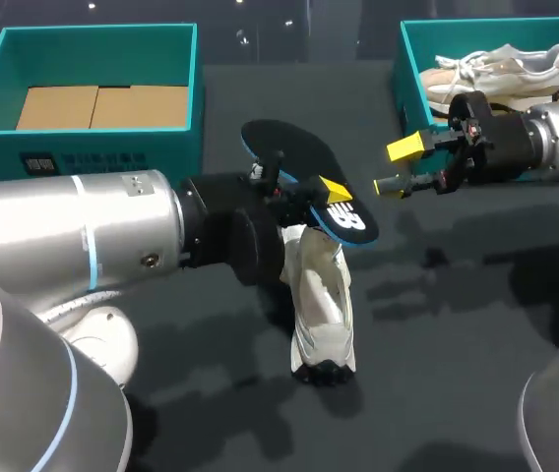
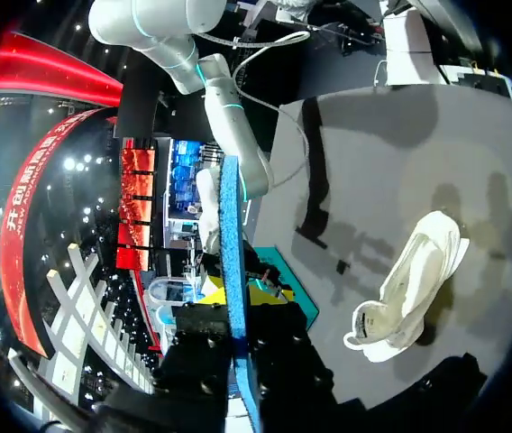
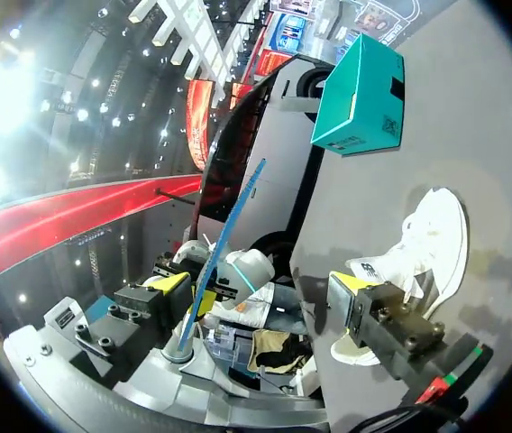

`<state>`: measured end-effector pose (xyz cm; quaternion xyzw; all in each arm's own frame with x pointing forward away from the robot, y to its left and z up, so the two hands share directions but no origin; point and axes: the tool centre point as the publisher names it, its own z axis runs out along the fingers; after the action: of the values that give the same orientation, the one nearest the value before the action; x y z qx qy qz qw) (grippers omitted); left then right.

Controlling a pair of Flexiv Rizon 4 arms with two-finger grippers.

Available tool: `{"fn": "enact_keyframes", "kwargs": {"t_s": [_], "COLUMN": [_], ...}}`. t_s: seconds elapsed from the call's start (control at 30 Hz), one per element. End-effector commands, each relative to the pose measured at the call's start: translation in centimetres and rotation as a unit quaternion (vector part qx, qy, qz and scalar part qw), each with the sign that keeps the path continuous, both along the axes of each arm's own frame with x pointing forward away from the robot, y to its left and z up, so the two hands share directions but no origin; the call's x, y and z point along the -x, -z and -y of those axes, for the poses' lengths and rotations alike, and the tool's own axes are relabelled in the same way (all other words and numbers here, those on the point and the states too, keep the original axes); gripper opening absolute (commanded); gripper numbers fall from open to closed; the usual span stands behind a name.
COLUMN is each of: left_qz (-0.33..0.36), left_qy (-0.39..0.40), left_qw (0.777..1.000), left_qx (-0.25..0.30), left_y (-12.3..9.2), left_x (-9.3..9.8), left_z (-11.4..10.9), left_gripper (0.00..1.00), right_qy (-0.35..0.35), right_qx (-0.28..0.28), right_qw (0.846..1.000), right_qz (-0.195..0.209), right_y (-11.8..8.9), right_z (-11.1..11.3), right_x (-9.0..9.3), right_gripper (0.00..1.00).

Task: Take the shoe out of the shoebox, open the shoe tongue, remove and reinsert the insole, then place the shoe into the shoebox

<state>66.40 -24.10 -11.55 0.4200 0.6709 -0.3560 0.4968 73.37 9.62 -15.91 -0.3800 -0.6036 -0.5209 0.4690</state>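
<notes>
Head view: the insole, clamped in the left gripper, could buckle or slip on reinsertion, since the shoe lies unheld on the table close by; the left arm reaches in level. Left wrist view: the insole stands edge-on between the closed fingers. Right wrist view: the right gripper, fingers apart and empty, faces the insole; a careless approach could knock it loose.

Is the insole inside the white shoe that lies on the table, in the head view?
No, the insole is out of the white shoe, clamped in the left gripper just above it.
</notes>
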Motion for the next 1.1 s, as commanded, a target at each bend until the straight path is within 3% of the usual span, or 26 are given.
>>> {"fn": "enact_keyframes", "kwargs": {"t_s": [0.03, 0.47, 0.7, 1.1], "left_qz": [0.175, 0.173, 0.162, 0.157], "left_qy": [0.038, 0.031, 0.037, 0.05], "left_qw": [0.978, 0.977, 0.975, 0.974], "left_qx": [0.111, 0.118, 0.146, 0.153], "left_y": [1.1, 1.6, 1.9, 2.5], "left_x": [-0.9, -1.2, -2.1, -3.3], "left_z": [-1.5, -1.2, -0.8, -0.2], "left_gripper": [0.0, 0.0, 0.0, 0.0], "right_qy": [-0.013, -0.006, -0.009, -0.029], "right_qx": [0.001, 0.006, 0.012, 0.014], "right_qw": [1.0, 1.0, 1.0, 0.999], "right_qz": [-0.009, -0.011, -0.004, -0.01], "right_y": [-0.1, -0.3, -1.0, -0.3], "right_z": [-0.5, -1.0, -2.2, -4.6], "right_x": [-1.1, -1.4, -1.5, -2.3], "right_gripper": [1.0, 1.0, 1.0, 1.0]}}
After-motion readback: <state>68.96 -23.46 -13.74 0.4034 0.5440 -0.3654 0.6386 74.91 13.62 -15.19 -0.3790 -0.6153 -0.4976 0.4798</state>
